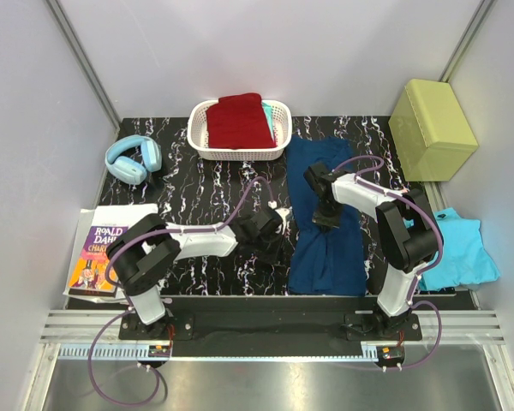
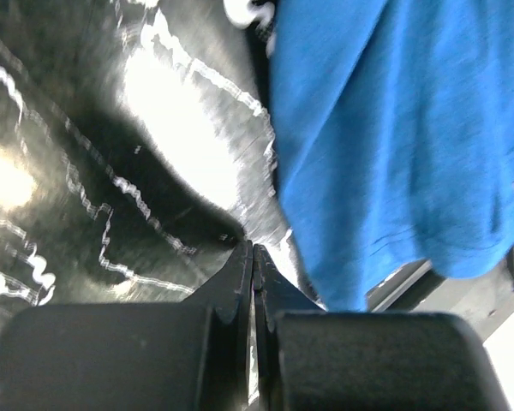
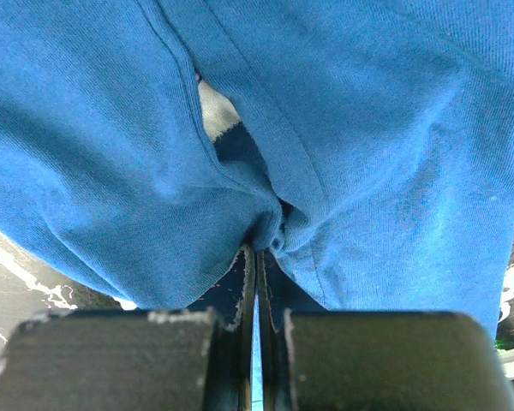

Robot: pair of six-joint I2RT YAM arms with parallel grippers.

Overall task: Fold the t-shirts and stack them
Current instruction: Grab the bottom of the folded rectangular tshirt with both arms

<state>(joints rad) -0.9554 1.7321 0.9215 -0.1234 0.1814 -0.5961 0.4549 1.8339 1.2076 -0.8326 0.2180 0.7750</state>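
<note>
- We judge the task to be in its early part: the blue shirt (image 1: 330, 257) lies as a long narrow strip down the middle-right of the table (image 1: 206, 197), lengthwise fold apparently made, cross folds not yet.
- A red shirt (image 1: 238, 120) sits folded in the white basket (image 1: 200, 141) at the far edge, with a sliver of turquoise beside it. We cannot tell whether that is the finished stack or the supply.
- A turquoise shirt (image 1: 458, 248) lies rumpled off the right side of the dark top, unfolded, so at least that one is left.
- The right gripper (image 3: 257, 248) is pinching a ridge of the blue shirt between pressed-together fingers, about midway along the strip.
- The left gripper (image 2: 253, 250) has its fingers pressed together on the bare table just beside the shirt's left edge; we see no cloth between them.
- Edges: the strip's far end comes near the basket, and its near hem reaches close to the front edge.
- Open room lies left of the shirt, up to the book (image 1: 103, 253) and headphones (image 1: 133, 158). On the right, the arm's elbow and the green box (image 1: 433, 128) crowd the space.
</note>
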